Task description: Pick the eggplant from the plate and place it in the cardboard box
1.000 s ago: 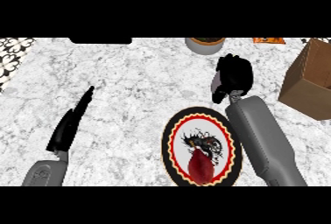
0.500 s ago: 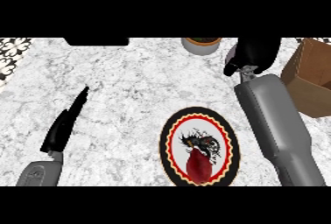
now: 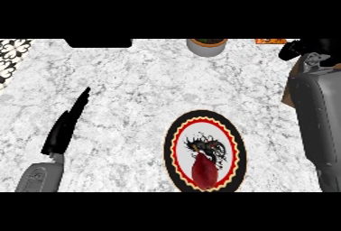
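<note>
Dark red, the eggplant [image 3: 204,172] lies on the plate [image 3: 174,135], well apart from our right hand [image 3: 307,48] over the cardboard box [image 3: 288,95]; we cannot tell its fingers. Left hand [image 3: 64,128] rests open. We should lower onto the eggplant's middle.

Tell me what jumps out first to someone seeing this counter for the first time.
The patterned plate with its red and black rim, low in the middle, draws the eye first; a dark red eggplant lies on its near part. The right hand is up at the far right corner, its grey forearm covering most of the brown cardboard box. The left hand rests open at the left.
</note>
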Tool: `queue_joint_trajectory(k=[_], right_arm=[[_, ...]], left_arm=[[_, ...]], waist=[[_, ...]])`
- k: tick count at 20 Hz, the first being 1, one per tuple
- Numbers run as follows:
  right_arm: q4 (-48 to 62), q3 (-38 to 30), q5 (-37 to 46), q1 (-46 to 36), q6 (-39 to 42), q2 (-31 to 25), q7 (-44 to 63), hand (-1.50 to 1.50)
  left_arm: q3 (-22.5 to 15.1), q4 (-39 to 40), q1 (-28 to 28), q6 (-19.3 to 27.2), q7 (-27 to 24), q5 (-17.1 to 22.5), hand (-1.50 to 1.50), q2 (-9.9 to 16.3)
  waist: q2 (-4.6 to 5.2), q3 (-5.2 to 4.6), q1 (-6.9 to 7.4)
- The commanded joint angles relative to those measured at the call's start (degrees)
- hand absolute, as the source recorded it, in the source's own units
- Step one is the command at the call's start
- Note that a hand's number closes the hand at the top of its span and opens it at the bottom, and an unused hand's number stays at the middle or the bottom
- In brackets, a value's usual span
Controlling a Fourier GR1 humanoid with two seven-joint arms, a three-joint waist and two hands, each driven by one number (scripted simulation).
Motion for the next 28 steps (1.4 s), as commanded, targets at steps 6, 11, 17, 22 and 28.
queue_joint_trajectory(k=[6, 11, 17, 22, 28], right_arm=[[2.2, -8.6, -4.3, 5.6, -0.7, -8.2, -4.5, 1.50], [10.1, -11.9, -5.7, 8.4, -4.2, -11.5, -8.3, 1.50], [18.9, -22.3, -18.3, 7.2, 1.4, -11.6, -12.4, -1.50], [24.6, -23.4, -21.7, 10.9, -11.3, -11.9, -26.5, -1.50], [21.6, -31.2, -31.6, 7.3, -24.9, -8.0, -35.4, -1.50]], left_arm=[[-0.5, -3.0, -0.3, -0.3, 3.4, 0.2, 0.00, -1.3], [-2.6, -3.9, 0.6, 1.1, 2.8, -2.0, 0.00, -2.8], [-1.3, -3.0, 0.4, -0.1, 2.3, -0.6, 0.00, -1.9], [-1.8, -5.6, 0.9, -0.3, 3.5, -0.9, 0.00, -2.0], [-1.2, -2.4, 0.2, 0.3, 1.3, -1.1, 0.00, -2.0]], waist=[[0.15, 0.03, 0.50], [0.25, 0.05, 0.85], [0.37, 0.10, 1.02], [0.48, 0.14, 1.21], [0.63, 0.21, 0.99]])
